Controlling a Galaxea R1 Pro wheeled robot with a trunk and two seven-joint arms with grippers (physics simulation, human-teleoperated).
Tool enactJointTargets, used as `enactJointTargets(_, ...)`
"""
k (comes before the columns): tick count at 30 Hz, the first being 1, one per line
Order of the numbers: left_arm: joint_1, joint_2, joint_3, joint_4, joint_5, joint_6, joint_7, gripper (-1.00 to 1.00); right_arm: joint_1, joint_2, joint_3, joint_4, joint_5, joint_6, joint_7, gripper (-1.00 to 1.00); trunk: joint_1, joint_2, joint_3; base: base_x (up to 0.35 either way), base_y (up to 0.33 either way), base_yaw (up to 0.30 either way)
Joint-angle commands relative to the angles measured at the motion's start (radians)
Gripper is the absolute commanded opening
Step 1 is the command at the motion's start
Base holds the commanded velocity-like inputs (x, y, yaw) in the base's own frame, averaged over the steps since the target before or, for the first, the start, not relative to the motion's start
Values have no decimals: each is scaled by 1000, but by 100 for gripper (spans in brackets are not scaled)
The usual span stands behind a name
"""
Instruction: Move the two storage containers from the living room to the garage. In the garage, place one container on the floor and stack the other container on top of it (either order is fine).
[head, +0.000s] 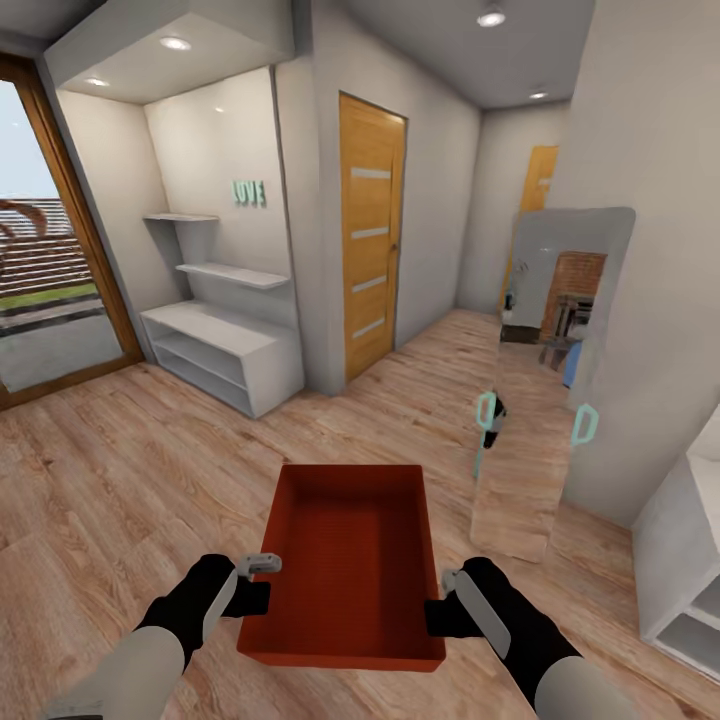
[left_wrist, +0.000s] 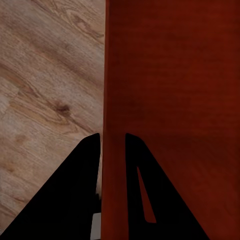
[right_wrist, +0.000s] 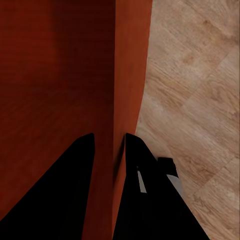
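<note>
One storage container (head: 350, 560), a red-orange bin with no lid, is held up in front of the robot, above the light wood floor (head: 150, 470). It is held from both sides. The left gripper (head: 255, 585) is closed on the bin's left wall, and in the left wrist view a dark finger (left_wrist: 75, 190) is seen on each side of that thin wall. The right gripper (head: 450, 600) is closed on the right wall in the same way. The bin looks empty. A hallway is seen ahead, with an orange-brown door (head: 372, 235), white shelves (head: 225, 350) and a tall mirror (head: 545, 380). No grey concrete is seen, so the garage is judged not to be reached yet. The carrying of this bin is judged to be under way. The setting down and the stacking are still to be done.
</note>
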Motion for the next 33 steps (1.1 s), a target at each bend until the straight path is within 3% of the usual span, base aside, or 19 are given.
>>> enactJointTargets(1,-1,-3,2,-4,5,4,-2,-100,0,-1,4,0,44,14,-13,-100,1,-1,-1,330,117,56)
enactJointTargets(33,-1,-3,2,-4,5,4,-2,-100,0,-1,4,0,44,14,-13,-100,1,-1,-2,330,117,3)
